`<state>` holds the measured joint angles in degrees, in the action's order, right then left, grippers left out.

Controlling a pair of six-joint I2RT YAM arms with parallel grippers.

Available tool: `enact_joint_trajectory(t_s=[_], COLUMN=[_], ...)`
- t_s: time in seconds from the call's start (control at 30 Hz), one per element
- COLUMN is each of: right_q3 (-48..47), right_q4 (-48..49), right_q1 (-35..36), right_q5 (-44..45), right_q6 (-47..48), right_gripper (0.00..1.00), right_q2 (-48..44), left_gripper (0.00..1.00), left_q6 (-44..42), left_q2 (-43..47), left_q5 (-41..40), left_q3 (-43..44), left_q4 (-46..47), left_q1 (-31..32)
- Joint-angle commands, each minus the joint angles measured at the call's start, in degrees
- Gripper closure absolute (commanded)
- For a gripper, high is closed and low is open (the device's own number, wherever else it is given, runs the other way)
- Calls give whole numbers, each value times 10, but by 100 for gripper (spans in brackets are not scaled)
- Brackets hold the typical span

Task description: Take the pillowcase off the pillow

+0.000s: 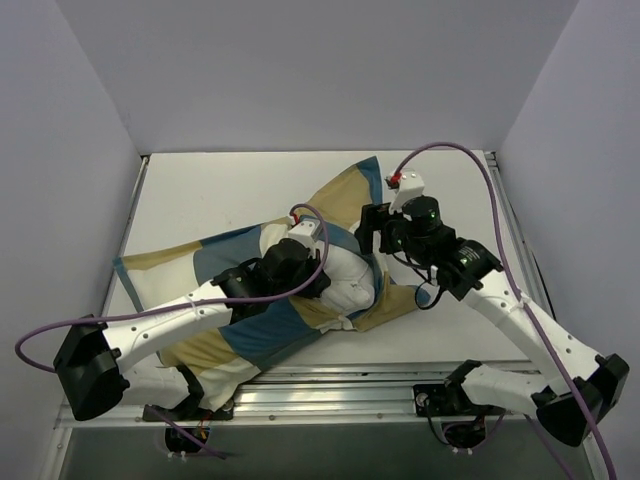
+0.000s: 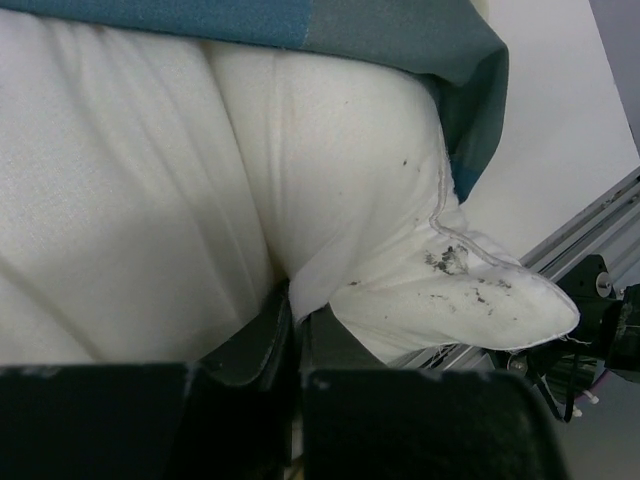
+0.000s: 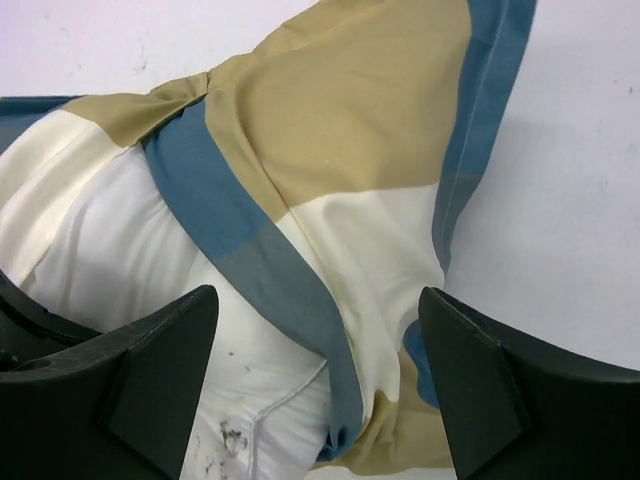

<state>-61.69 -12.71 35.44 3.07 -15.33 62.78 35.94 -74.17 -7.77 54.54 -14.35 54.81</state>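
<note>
Looking from above, we find the pillow (image 1: pixel 350 282) in the middle of the bench (image 1: pixel 220 185), partly bared, with the pillowcase (image 1: pixel 255 335) rumpled around and under it and spreading toward the bench's left side. Our left claw (image 2: pixel 297 322) is pressed together on a fold of the pillow's white cloth (the corner beside it shows dark smudges). Our right claw (image 3: pixel 315 340) hangs spread wide over the pillowcase's blue-edged opening, gripping nothing.

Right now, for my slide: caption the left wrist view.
Shut left gripper pinches a fold of the plump white pillow beneath the blue cloth pillowcase edge.
</note>
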Motion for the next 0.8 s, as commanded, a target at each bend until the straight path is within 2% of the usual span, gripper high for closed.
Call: enact_joint_trajectory(t_s=[0.0, 0.1, 0.3, 0.37, 0.4, 0.5, 0.53, 0.57, 0.6, 0.77], right_q3=[-37, -51, -41, -31, -28, -16, -12, -11, -9, -34], right_q4=[-18, 3, 60, 73, 84, 102, 106, 116, 120, 109], right_q1=[29, 60, 69, 66, 56, 26, -3, -19, -34, -137], right_q5=[39, 41, 54, 93, 102, 122, 122, 116, 113, 136], right_q6=[64, 84, 108, 108, 105, 90, 85, 75, 72, 22], right_gripper=[23, 22, 21, 26, 29, 53, 65, 70, 80, 99], right_q2=[60, 102, 166, 182, 187, 197, 197, 197, 197, 215], left_gripper=[98, 98, 98, 98, 98, 98, 98, 98, 98, 98], left_q6=[-40, -39, -40, -38, -37, -30, -27, -23, -21, -7], left_q2=[-9, -5, 1, 4, 11, 24, 29, 37, 40, 70], left_q5=[-27, -29, -30, -31, -31, -32, -31, -30, -25, -15], left_q3=[4, 0, -4, -7, -8, -24, -32, -37, -42, -65], left_q4=[-98, -94, -95, -97, -98, -103, -105, -106, -110, -128], left_q1=[4, 6, 11, 12, 13, 13, 13, 13, 13, 18])
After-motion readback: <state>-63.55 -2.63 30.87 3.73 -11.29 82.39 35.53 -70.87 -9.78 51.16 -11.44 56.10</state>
